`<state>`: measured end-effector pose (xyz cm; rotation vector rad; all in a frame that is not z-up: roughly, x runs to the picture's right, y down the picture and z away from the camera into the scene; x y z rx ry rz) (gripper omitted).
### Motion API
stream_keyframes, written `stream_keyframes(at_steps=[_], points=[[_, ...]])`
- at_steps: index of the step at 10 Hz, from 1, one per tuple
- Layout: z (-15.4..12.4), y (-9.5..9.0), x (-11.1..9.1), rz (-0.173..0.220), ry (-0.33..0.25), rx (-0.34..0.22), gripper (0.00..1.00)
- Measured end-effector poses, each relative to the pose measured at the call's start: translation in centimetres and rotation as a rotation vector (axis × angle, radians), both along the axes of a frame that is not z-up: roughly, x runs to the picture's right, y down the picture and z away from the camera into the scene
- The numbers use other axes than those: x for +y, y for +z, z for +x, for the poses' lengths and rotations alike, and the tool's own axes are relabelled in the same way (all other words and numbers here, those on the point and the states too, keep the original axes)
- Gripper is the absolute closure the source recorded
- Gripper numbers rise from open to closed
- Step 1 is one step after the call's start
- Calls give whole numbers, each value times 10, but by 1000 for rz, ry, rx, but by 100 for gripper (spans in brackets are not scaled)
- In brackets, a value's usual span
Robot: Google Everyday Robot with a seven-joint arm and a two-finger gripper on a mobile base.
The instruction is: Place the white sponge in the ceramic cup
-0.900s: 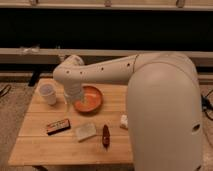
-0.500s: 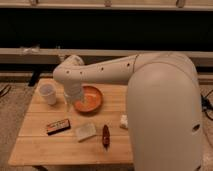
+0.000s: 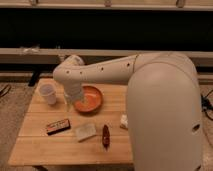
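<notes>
gripper (image 3: 71,104) by bowl (image 3: 100,94) rim, jaws spread wide, empty; sponge (image 3: 85,132) at its 5 o'clock, long axis 8-to-2.

no readable text, no labels, no numbers

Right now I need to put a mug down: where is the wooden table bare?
Bare: the front-left corner of the wooden table, beside the black-and-orange bar, and the strip between bar and white ceramic cup. Crowded: the end effector hangs between cup and shallow orange bowl.
</notes>
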<state>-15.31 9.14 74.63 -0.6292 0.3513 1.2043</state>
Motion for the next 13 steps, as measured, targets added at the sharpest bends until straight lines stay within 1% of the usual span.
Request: stream_keyframes(at_steps=[12,13], points=[[0,0,0,1,0,-1,35],[-2,5,1,-13,-25,-34,35]])
